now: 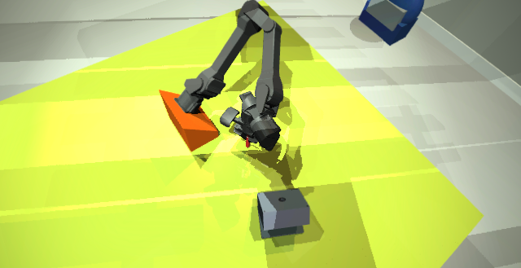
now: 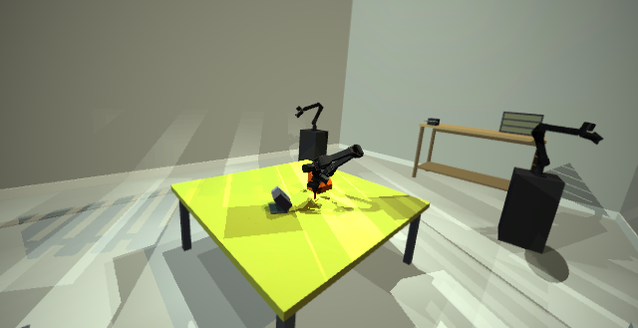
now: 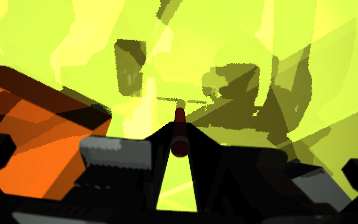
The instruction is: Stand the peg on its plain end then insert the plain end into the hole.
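The dark-grey, jointed robot arm (image 1: 229, 52) (image 2: 339, 158) extends from an orange, faceted wedge-shaped block (image 1: 203, 138) (image 2: 326, 186) (image 3: 40, 160) on the yellow-green, flat-topped table (image 1: 102, 178) (image 2: 299, 268) (image 3: 80, 30). The black, parallel-jaw gripper (image 1: 247, 137) (image 2: 315, 188) (image 3: 180, 125) points downward, and its fingers are clamped on the red, slender cylindrical peg (image 1: 247, 142) (image 2: 315, 195) (image 3: 180, 146).

Position of peg: between the two fingers, one at 9 o'clock and the other at 3 o'clock of it in the wrist view. The peg is roughly upright. Its banded end is uppermost and nearest the wrist camera; the band appears dull grey in the shade. The plain end is directed down toward the table, at 12 o'clock in the wrist view, and protrudes beyond the fingers. Whether this end touches the table cannot be determined.

Position of receptacle: the grey, box-like block with a sloped face (image 1: 285, 215) (image 2: 281, 198) (image 3: 322, 185) stands at 5 o'clock from the peg in the top view, well apart from it. One small, dark, round hole (image 1: 282, 199) is visible in its face. The peg is outside this hole. The orange block lies at 9 o'clock from the peg in the same view.
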Tool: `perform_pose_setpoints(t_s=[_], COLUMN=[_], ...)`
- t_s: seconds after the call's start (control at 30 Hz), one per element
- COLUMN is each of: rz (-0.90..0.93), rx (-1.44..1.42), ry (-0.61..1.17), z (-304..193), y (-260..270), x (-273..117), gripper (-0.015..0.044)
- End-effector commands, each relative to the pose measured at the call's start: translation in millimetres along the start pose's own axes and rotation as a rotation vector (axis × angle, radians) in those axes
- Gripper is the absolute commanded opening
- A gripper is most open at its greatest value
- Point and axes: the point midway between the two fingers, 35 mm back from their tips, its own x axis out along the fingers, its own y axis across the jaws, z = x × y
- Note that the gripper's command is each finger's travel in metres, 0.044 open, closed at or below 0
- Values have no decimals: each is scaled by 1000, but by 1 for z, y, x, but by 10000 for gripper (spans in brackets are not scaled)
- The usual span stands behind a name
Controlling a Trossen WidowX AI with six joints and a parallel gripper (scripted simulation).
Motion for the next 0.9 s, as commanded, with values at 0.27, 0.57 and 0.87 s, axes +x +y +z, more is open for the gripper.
perform_pose_setpoints(t_s=[0.27, 0.57, 0.87], rz=[1, 0, -1], rx=[312, 553, 794], ry=[6, 7, 8], z=[-1, -2, -2], y=[0, -1, -1], x=[-4, -7, -10], gripper=[0, 0, 0])
